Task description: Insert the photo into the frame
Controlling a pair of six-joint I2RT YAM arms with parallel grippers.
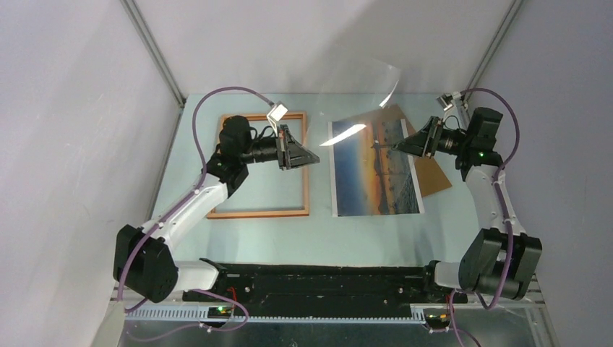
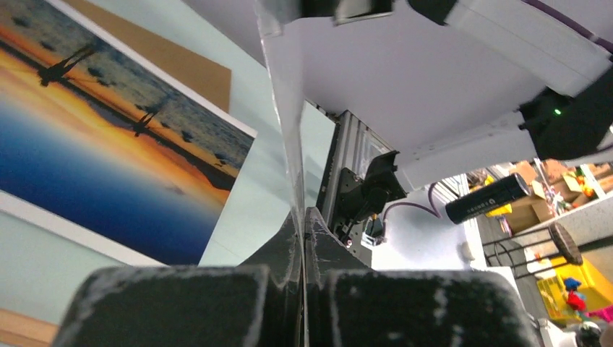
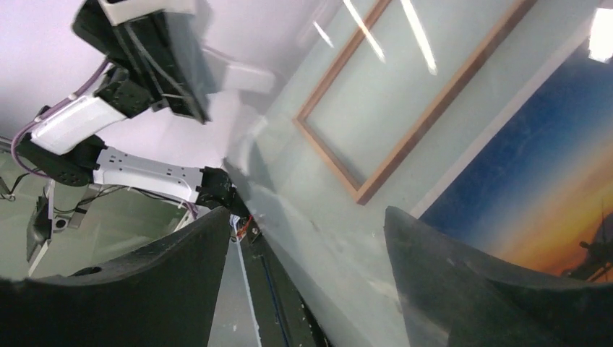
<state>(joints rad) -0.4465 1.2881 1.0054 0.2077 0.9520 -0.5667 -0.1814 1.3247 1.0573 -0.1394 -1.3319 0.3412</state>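
On the counter the frame is lying flat at the left. The photo is lying face up just beside it, partly over a brown backing board. We are holding up a clear pane, pinching it in our closed left hand. Our right hand is hovering over the photo with fingers spread, gripping nothing. We are judging that the pane needs settling first, and then the photo needs sliding into the frame. We are finding no readable writing.

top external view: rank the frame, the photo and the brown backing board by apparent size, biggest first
1. frame and photo: too alike to rank.
2. backing board: smallest as seen, mostly hidden under the photo.
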